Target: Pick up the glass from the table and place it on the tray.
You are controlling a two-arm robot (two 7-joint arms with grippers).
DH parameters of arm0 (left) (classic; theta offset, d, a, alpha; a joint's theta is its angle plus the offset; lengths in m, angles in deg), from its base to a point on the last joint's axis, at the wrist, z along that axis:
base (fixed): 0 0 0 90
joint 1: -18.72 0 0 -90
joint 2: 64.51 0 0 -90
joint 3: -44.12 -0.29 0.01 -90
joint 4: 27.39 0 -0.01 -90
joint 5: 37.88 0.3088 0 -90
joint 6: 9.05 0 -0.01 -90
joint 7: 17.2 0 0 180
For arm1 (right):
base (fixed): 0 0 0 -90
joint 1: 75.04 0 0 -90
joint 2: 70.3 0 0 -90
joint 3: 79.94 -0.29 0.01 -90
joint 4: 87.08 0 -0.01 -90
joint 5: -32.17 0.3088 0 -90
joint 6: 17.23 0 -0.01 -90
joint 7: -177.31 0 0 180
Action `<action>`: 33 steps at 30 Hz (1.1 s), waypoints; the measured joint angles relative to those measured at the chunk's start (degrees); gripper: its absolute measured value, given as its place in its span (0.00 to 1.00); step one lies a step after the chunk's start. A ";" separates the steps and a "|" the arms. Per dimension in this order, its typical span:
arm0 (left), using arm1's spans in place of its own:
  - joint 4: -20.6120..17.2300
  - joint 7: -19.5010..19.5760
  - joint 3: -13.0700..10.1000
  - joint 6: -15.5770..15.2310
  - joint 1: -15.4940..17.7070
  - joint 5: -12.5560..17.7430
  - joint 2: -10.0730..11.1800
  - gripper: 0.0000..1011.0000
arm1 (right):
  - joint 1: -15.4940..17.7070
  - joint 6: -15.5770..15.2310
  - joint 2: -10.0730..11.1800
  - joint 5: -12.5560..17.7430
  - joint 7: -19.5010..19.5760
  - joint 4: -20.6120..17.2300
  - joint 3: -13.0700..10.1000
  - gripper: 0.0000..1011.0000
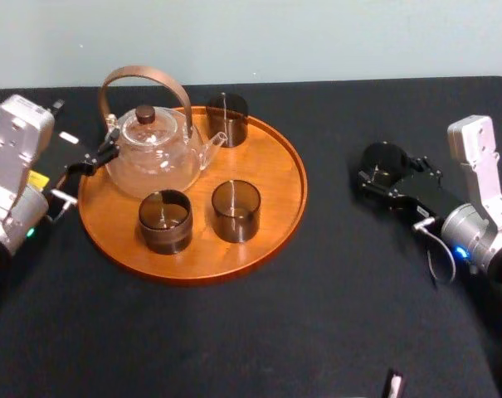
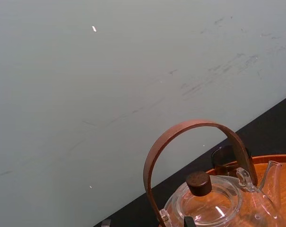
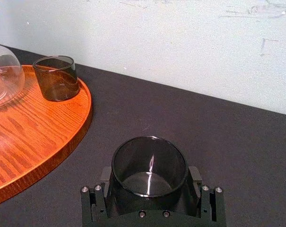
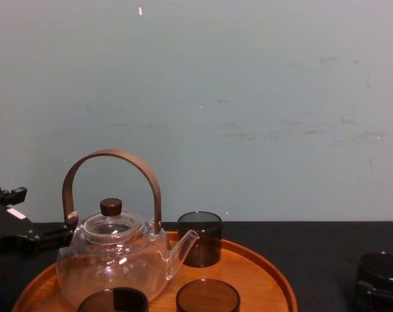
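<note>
Your right pincer (image 3: 150, 178) was open around the glass (image 3: 150, 158), right of the tray (image 3: 39, 127). Likely light, slick and fragile, it wanted gentle pressure. Left pincer (image 1: 97, 157) sat at the tray's left, state unclear.

The tray (image 1: 275, 191) lies left of centre on the table (image 1: 317, 315). On it, the teapot (image 1: 155, 153) stands back left, a rear glass (image 1: 226, 118) beside its spout, a front-left glass (image 1: 165, 220) and a front-right glass (image 1: 236, 211) before it. A fourth glass (image 1: 385, 162) stands on the table, right of the tray.
</note>
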 joint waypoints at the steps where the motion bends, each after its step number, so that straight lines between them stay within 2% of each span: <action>1: 0.00 0.00 0.00 0.00 0.00 0.00 0.00 0.99 | -0.25 0.07 -0.07 -0.02 -0.08 0.30 0.09 0.99; 14: 0.00 0.00 0.00 0.00 0.00 0.00 0.00 0.99 | -3.33 0.85 -0.94 -0.39 -0.91 4.17 1.24 0.99; 27: 0.00 0.00 0.00 0.00 0.00 0.00 0.00 0.99 | -3.49 0.83 -0.95 -0.38 -0.98 4.35 1.29 0.99; 33: 0.00 0.00 0.00 0.00 0.00 0.00 0.00 0.99 | -3.41 0.80 -0.92 -0.37 -0.95 4.25 1.25 0.90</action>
